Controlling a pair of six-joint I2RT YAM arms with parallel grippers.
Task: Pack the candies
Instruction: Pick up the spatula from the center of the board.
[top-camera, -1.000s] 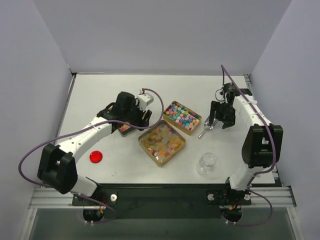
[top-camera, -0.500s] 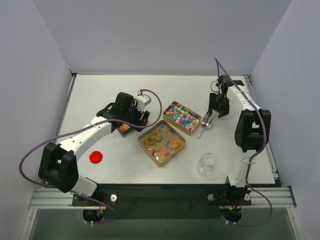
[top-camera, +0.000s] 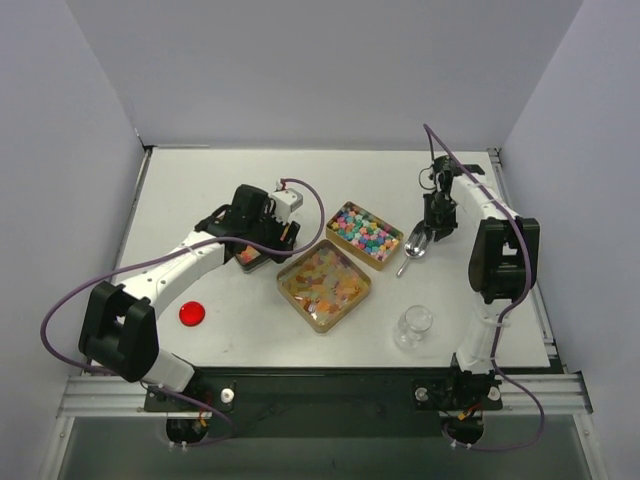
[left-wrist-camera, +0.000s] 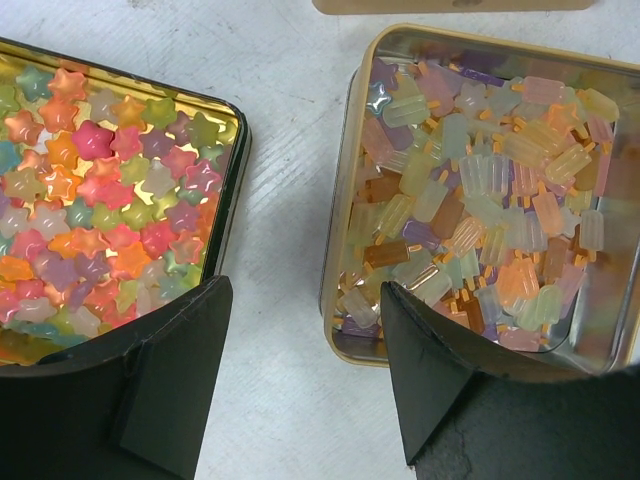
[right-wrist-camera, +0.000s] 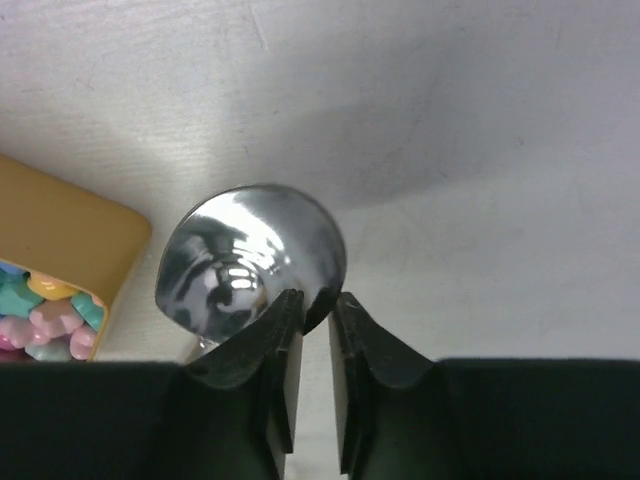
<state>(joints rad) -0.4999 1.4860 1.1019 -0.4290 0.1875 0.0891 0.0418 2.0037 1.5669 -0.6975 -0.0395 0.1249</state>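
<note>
- Right end effector (right-wrist-camera: 317, 298): fingers almost together, closed on the bowl rim of the metal scoop (right-wrist-camera: 240, 265). Can't tell whether the scoop rests on the counter (top-camera: 200, 190) or sits just off it.
- The scoop is right of the popsicle tin (top-camera: 301, 258) and slightly beyond it. Its long axis has the bowl at the far end, under the end effector, with the handle running back toward the popsicle tin's right corner.
- Left end effector (left-wrist-camera: 305, 295): open, holding nothing. It hovers over the bare strip at the popsicle tin's left edge.
- Candies, three lots:
  - popsicle candies (top-camera: 323, 285) fill the popsicle tin
  - pastel star candies (top-camera: 364, 232) are in the gold tin (right-wrist-camera: 70, 220), just beyond the popsicle tin on its far-right side, beside it but not touching
  - mixed star candies (left-wrist-camera: 100, 190) are in the dark-rimmed tin (left-wrist-camera: 243, 150), just left of the popsicle tin
- Glass jar (top-camera: 414, 325): right of the popsicle tin, on the side nearer the arm bases. It looks empty.
- Key relation: from the right end effector, the pastel star candies lie just to the left, with the gold tin's corner right beside the scoop bowl. The popsicle candies are left and nearer.
- The right arm is the nearer one to both scoop and jar, so I judge scooping to be its job.
- Risk: the grip is on the bowl rim rather than the handle, so the scoop may pivot or slip when pushed into the candies.
</note>
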